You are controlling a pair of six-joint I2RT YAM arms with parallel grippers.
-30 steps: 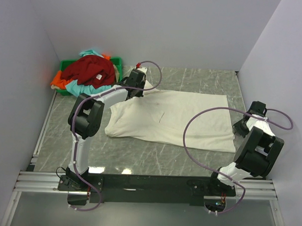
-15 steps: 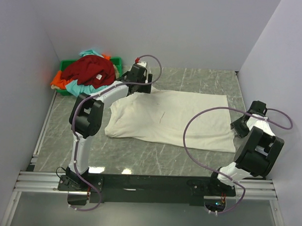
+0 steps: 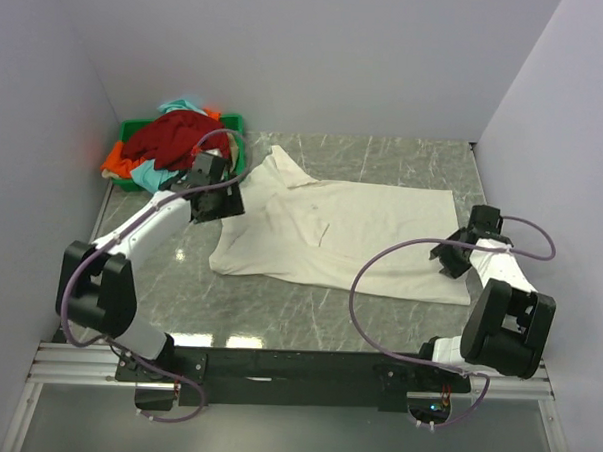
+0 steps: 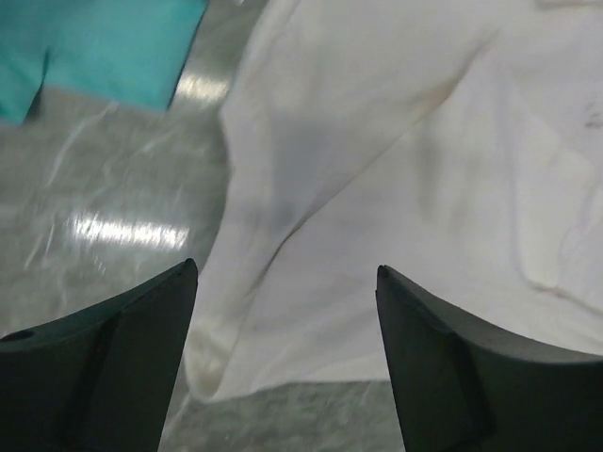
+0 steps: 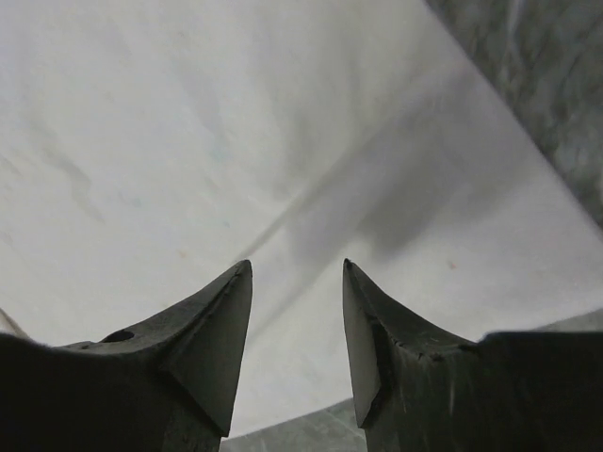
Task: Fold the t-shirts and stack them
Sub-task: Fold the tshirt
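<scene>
1. The cream-white t-shirt (image 3: 351, 233) lies spread out in the middle of the top view, its hem toward the right of the frame and its collar and sleeves toward the upper left. It is mostly flat, with a few creases near the collar end.
2. The dark red t-shirt (image 3: 180, 139) sits crumpled on top of a heap in the upper left of the frame. The teal t-shirt (image 3: 163, 177) spills out below it and the orange t-shirt (image 3: 116, 160) shows at the heap's left edge.
3. The heap fills the green bin (image 3: 234, 128), of which only parts of the rim show.
4. The left gripper (image 4: 285, 273) is just left of the cream-white t-shirt's sleeve end, near the heap. Its fingers stand wide apart with nothing between them. In the left wrist view the shirt's rumpled edge lies below the gap, with a patch of teal cloth in the upper left corner.
5. The right gripper (image 5: 297, 268) is over the lower right corner of the cream-white t-shirt. Its fingers are partly apart, and the right wrist view shows plain cloth through the gap, none of it pinched.
6. Everything rests on the grey marbled table (image 3: 308, 311).
7. A purple cable (image 3: 380, 264) loops from the right arm across the shirt's lower right part.
</scene>
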